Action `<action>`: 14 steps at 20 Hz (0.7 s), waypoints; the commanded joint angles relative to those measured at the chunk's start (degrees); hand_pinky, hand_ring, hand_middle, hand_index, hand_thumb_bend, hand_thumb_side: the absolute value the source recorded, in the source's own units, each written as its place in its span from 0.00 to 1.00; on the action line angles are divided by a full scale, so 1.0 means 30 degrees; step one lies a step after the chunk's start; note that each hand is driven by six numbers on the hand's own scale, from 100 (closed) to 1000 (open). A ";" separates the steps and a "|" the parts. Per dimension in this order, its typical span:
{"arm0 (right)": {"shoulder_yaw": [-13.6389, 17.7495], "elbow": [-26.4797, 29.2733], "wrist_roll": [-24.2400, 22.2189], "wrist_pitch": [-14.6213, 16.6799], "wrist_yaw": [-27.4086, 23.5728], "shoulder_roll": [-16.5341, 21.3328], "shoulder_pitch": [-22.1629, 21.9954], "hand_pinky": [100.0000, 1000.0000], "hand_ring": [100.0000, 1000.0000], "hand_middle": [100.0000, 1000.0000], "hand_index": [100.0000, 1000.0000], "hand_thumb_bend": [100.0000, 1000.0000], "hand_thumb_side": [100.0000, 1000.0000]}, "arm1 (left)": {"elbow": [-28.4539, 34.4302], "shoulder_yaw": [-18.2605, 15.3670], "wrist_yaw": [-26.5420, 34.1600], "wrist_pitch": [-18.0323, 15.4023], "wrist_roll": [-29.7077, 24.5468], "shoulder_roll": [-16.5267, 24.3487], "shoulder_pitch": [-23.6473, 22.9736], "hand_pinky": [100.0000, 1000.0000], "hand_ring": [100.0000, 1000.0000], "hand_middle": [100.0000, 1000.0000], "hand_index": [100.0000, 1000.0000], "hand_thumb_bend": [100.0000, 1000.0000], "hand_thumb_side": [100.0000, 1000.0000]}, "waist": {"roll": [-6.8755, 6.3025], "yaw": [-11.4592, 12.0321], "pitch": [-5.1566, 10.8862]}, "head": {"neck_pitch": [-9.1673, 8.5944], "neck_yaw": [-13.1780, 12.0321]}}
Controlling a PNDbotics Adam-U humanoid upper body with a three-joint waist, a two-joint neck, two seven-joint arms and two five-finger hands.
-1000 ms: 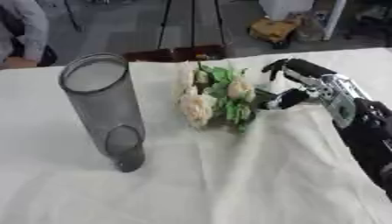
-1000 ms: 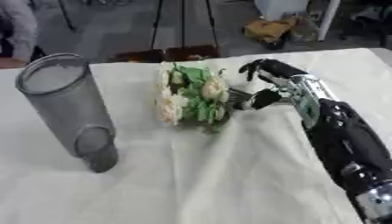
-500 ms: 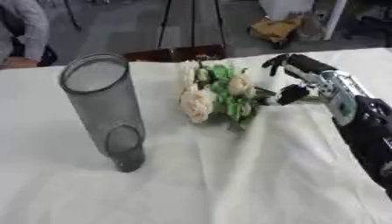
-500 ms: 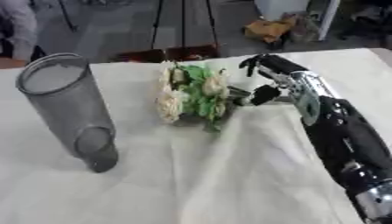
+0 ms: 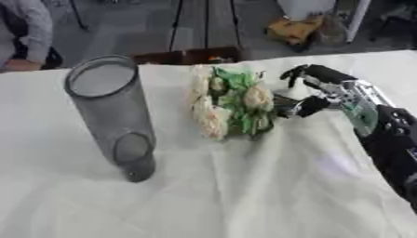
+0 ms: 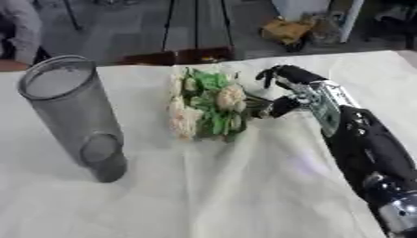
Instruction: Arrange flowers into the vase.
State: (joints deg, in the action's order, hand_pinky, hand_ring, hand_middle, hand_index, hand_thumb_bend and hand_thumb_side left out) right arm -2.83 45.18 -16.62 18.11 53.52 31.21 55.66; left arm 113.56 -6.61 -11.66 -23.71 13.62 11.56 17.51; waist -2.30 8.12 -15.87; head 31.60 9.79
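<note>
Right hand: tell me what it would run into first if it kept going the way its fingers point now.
The right hand points toward the robot's left, at the flowers lying on the white cloth. They look like the first thing in its path, almost at the fingertips; depth makes contact hard to judge. The vase stands farther along.

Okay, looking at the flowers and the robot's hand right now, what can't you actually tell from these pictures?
- Whether the black right hand touches the cream flower bunch: the thumb tip is blurred in both views.
- The bunch's stems: hidden under blooms.
- Inside the grey mesh vase: too blurred.
- Left hand: outside both views.
</note>
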 commanded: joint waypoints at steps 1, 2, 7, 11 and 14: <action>0.0154 -0.0098 -0.0108 0.0015 -0.0216 0.0434 0.0468 0.75 0.97 0.61 0.88 0.52 0.31 | 0.0344 -0.0063 0.0046 0.0021 -0.0049 0.0172 0.0099 0.49 0.63 0.85 0.89 0.00 1.00 | 0.0026 0.0000 0.0302 | -0.0160 0.0102; 0.0147 -0.0188 -0.0101 0.0019 -0.0229 0.0376 0.0492 0.75 0.97 0.61 0.88 0.54 0.31 | 0.0344 -0.0058 0.0051 0.0026 -0.0050 0.0170 0.0102 0.49 0.63 0.85 0.89 0.00 1.00 | 0.0017 0.0010 0.0294 | -0.0186 0.0121; 0.0082 -0.0497 0.0159 0.0083 -0.0180 0.0046 0.0684 0.73 0.94 0.56 0.85 0.52 0.32 | 0.0344 -0.0035 0.0071 0.0045 -0.0079 0.0150 0.0107 0.49 0.63 0.85 0.89 0.00 1.00 | -0.0034 0.0083 0.0240 | -0.0285 0.0246; -0.0018 -0.0680 0.0239 0.0191 -0.0005 -0.0080 0.0781 0.68 0.86 0.47 0.79 0.51 0.32 | 0.0344 -0.0028 0.0085 0.0058 -0.0101 0.0143 0.0100 0.49 0.63 0.85 0.89 0.00 1.00 | -0.0030 0.0082 0.0217 | -0.0281 0.0255; -0.0031 -0.0862 0.0208 0.0263 0.0045 -0.0098 0.0797 0.64 0.82 0.43 0.75 0.50 0.31 | 0.0344 -0.0028 0.0098 0.0076 -0.0111 0.0132 0.0082 0.49 0.63 0.85 0.89 0.00 1.00 | -0.0009 0.0067 0.0212 | -0.0246 0.0240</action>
State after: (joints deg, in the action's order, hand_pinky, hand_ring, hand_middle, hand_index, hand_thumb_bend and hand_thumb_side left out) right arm -2.89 42.33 -16.09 18.70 53.43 30.06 56.52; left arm 113.56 -6.59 -11.60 -23.48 13.39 11.53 17.51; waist -2.38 8.28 -16.19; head 31.37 10.44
